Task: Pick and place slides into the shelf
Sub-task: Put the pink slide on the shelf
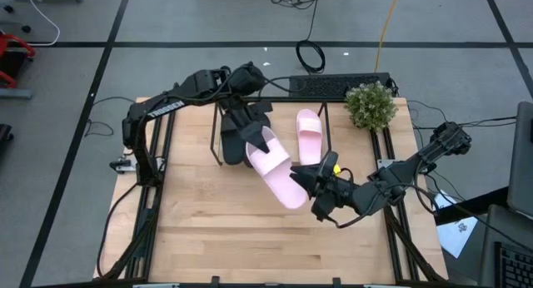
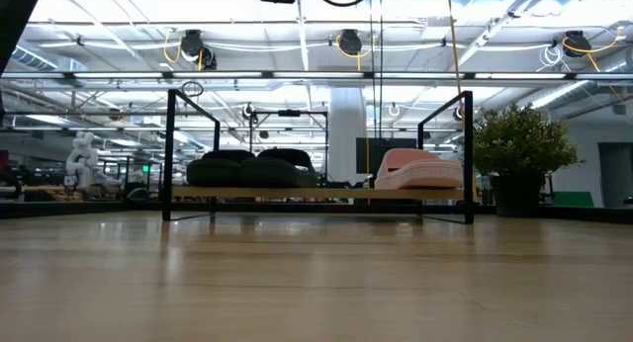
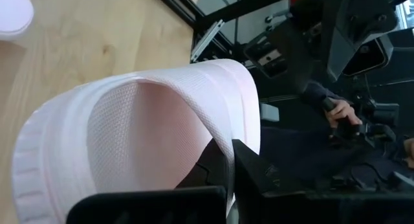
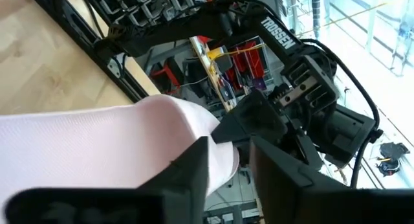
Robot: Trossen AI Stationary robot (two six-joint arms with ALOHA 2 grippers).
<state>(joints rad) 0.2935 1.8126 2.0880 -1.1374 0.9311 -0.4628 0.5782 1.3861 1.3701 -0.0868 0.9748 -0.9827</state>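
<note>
Slides observed: four in total, one of them airborne. Nearest the table's front edge, the right gripper (image 1: 310, 186) is open around one end of a pale pink slide (image 1: 279, 171), which is held clear of the wooden tabletop (image 1: 225, 238) on a diagonal, its far end pointing toward the shelf (image 1: 218, 130). The right wrist view shows the dark fingers (image 4: 194, 169) open around the pink edge of that slide (image 4: 97, 146). At the opposite end of the same slide, the left gripper (image 1: 260, 141) is closed on it; the left wrist view shows the ribbed pink strap (image 3: 142, 133) pinched by that arm's fingers (image 3: 249, 169), so the sandal hangs from the left gripper alone. Farther back, the shelf stands near the table's rear edge. On its board, the black pair (image 2: 252, 170) lies side by side at the left end, partly covered from above by the left arm. The second pink slide (image 1: 309, 135) rests on the board toward the right end, toe pointing to the rear, well apart from either gripper. Beyond the shelf's right corner stands a small potted plant (image 1: 371, 105). In the left wrist view a person's hand (image 3: 341, 112) shows off the table.
</note>
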